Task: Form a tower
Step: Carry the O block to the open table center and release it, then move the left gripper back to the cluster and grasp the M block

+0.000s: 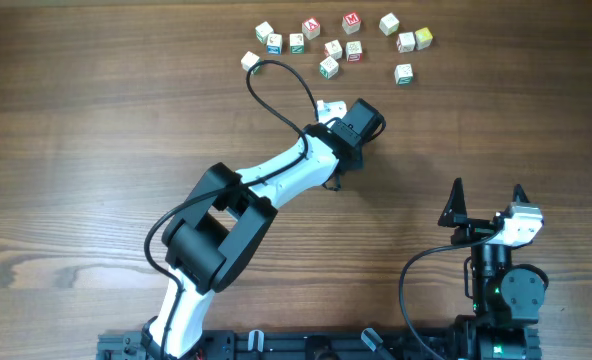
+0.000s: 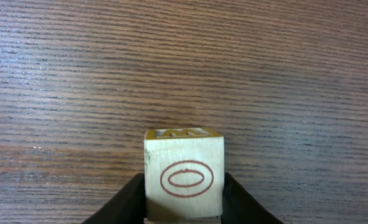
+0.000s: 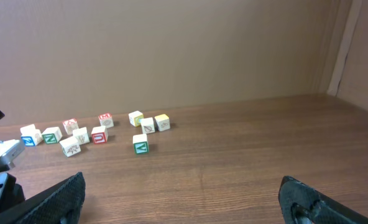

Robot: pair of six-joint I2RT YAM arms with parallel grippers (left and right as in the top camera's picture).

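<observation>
A white cube (image 2: pixel 184 177) with a red oval ring on its near face sits between the two black fingers (image 2: pixel 129 199) of my left gripper (image 2: pixel 184 182), which is part open around it just above the wood. Overhead, that left gripper (image 1: pixel 364 122) is at mid-table, below the loose cubes, and hides that cube. Several single letter cubes (image 1: pixel 328 67) lie scattered at the far edge, none stacked, so no tower is in view. My right gripper (image 1: pixel 488 200) rests at the near right, open and empty, its fingertips (image 3: pixel 72 186) wide apart.
The loose cubes (image 3: pixel 140 144) lie scattered along the far side of the wooden table (image 1: pixel 96 130), by a brown wall (image 3: pixel 171 50). A black cable (image 1: pixel 276 75) loops from the left arm up toward the cubes.
</observation>
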